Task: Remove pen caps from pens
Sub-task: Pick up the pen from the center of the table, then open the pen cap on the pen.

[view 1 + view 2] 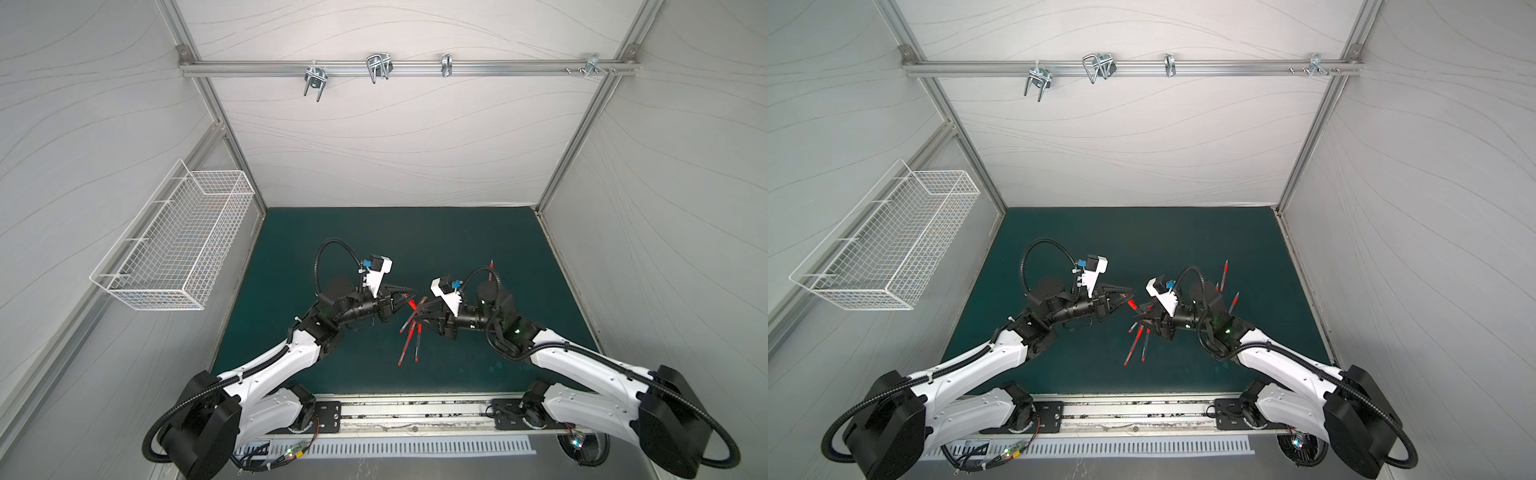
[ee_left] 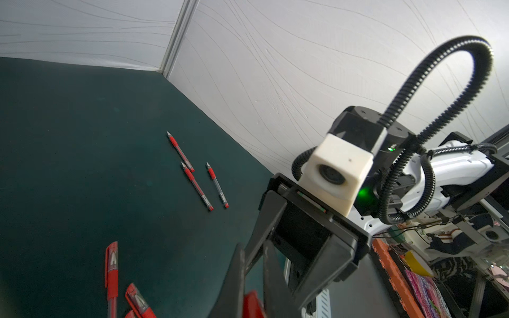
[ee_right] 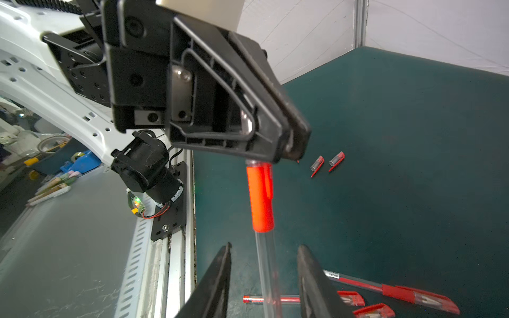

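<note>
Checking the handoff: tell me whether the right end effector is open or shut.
Open. Fingers of the right end effector stand apart in its wrist view, a gap each side of the pen.

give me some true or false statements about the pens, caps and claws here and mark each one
1. The left claw is shut on a pen. True.
2. The right claw is clamped tight on that pen. False: its fingers stand apart, with the clear barrel running between them.
3. Two loose pen caps lie side by side on the green mat. True.
4. Every pen on the mat has its cap on. False: three uncapped pens lie close together with bare tips.
5. The wire basket stands on the mat. False: it hangs on the side wall.
</note>
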`<state>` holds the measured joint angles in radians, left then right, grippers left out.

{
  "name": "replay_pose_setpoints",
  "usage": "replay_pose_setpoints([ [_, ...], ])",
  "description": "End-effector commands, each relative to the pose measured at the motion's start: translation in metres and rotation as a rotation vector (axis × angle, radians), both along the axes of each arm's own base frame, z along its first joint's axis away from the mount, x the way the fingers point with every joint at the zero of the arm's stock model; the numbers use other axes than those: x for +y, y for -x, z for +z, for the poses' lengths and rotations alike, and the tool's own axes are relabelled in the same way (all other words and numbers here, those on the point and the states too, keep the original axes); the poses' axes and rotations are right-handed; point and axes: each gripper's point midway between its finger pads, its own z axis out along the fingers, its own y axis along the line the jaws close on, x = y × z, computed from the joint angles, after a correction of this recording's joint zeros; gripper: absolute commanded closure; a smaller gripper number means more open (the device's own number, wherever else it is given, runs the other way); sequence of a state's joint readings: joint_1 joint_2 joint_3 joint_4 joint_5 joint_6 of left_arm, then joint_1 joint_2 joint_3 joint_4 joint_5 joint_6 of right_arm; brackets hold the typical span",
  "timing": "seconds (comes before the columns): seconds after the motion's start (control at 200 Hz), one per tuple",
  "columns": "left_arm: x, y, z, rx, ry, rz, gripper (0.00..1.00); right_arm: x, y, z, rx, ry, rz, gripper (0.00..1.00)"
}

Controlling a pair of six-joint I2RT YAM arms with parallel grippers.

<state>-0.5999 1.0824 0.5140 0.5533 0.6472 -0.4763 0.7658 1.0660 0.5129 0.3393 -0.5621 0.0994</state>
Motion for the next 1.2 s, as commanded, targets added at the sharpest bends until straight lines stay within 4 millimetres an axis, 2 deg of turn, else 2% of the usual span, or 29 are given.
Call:
replay_pose_setpoints([
  [0.0, -0.007, 0.007, 0.029, -0.091, 0.027, -0.054, 1.0, 0.003, 0.008, 0.02, 0.021, -0.081, 0.082, 0.61],
  [0.18, -0.011, 0.013, 0.031, -0.097, 0.039, -0.088, 1.0, 0.005, 0.012, 0.02, 0.037, -0.091, 0.113, 0.65],
  [0.4, -0.014, 0.018, 0.032, -0.105, 0.041, -0.107, 1.0, 0.006, 0.015, 0.019, 0.041, -0.108, 0.138, 0.9],
  [0.555, -0.014, 0.016, 0.03, -0.1, 0.036, -0.101, 0.99, 0.005, 0.013, 0.014, 0.028, -0.089, 0.129, 1.0],
  [0.675, -0.013, 0.015, 0.03, -0.102, 0.033, -0.089, 0.93, 0.004, 0.009, 0.011, 0.014, -0.078, 0.101, 1.0],
  [0.81, -0.01, 0.01, 0.028, -0.094, 0.021, -0.048, 0.64, -0.001, 0.004, 0.009, -0.009, -0.079, 0.053, 1.0],
  [0.875, -0.009, 0.009, 0.027, -0.092, 0.019, -0.039, 0.58, -0.002, 0.003, 0.009, -0.018, -0.081, 0.037, 1.0],
  [1.055, -0.01, 0.006, 0.025, -0.075, 0.009, -0.032, 0.55, -0.003, 0.0, 0.007, -0.017, -0.082, 0.02, 1.0],
  [1.195, -0.011, 0.004, 0.024, -0.068, 0.007, -0.028, 0.62, -0.002, 0.0, 0.006, -0.015, -0.08, 0.019, 1.0],
])
